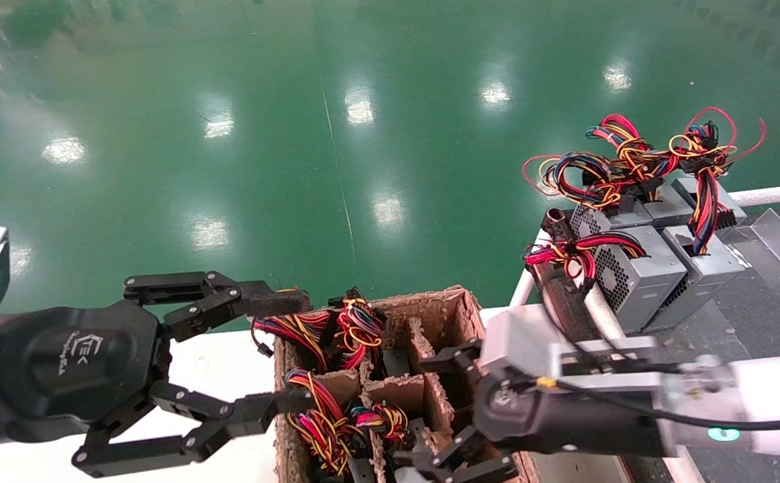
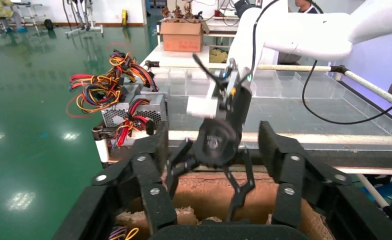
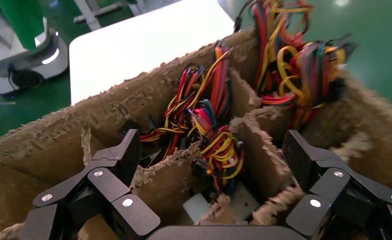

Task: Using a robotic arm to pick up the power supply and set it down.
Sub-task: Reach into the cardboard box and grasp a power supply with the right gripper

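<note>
My right gripper point(image 1: 440, 409) hangs open over the near right cells of a brown cardboard box point(image 1: 460, 302) with dividers. In the right wrist view its open fingers point(image 3: 119, 160) straddle a cell where a power supply point(image 3: 244, 200) shows only a pale grey top under its red, yellow and blue wire bundle point(image 3: 216, 145). Nothing is between the jaws. More wire bundles point(image 1: 336, 329) fill some of the box's other cells. My left gripper point(image 1: 289, 355) is open at the box's left side, holding nothing. The left wrist view looks across the box point(image 2: 204, 195) at the right gripper point(image 2: 209, 185).
Several grey power supplies point(image 1: 638, 275) with tangled wires point(image 1: 625, 161) stand on the dark bench at the right, beside a white rail point(image 1: 772, 194). The box rests on a white table point(image 1: 215, 362). Green floor point(image 1: 296, 134) lies beyond.
</note>
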You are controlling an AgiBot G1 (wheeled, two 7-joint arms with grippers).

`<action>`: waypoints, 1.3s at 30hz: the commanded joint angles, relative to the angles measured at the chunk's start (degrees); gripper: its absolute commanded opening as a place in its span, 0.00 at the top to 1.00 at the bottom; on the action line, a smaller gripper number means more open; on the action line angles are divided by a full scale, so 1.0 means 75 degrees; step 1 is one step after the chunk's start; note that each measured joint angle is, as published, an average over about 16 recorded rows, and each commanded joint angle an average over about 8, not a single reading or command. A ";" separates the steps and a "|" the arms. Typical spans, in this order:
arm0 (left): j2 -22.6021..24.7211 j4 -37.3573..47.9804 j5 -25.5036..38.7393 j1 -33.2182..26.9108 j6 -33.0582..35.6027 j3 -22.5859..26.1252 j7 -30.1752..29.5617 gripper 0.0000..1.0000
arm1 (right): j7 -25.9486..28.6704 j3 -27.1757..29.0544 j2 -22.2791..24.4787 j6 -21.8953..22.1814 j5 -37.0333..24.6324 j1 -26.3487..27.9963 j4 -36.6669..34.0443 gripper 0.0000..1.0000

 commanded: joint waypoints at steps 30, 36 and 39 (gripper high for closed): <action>-0.0007 0.0000 -0.0012 -0.0004 -0.0008 0.0017 0.0009 0.00 | -0.0520 -0.0477 -0.0782 0.1497 -0.1560 -0.0595 0.0431 1.00; -0.0008 0.0000 -0.0014 -0.0004 -0.0009 0.0020 0.0010 0.00 | -0.0471 -0.0468 -0.0820 0.1620 -0.1605 -0.0628 0.0420 1.00; -0.0009 0.0000 -0.0015 -0.0005 -0.0010 0.0022 0.0011 0.00 | -0.0467 -0.0450 -0.0817 0.1640 -0.1579 -0.0642 0.0417 1.00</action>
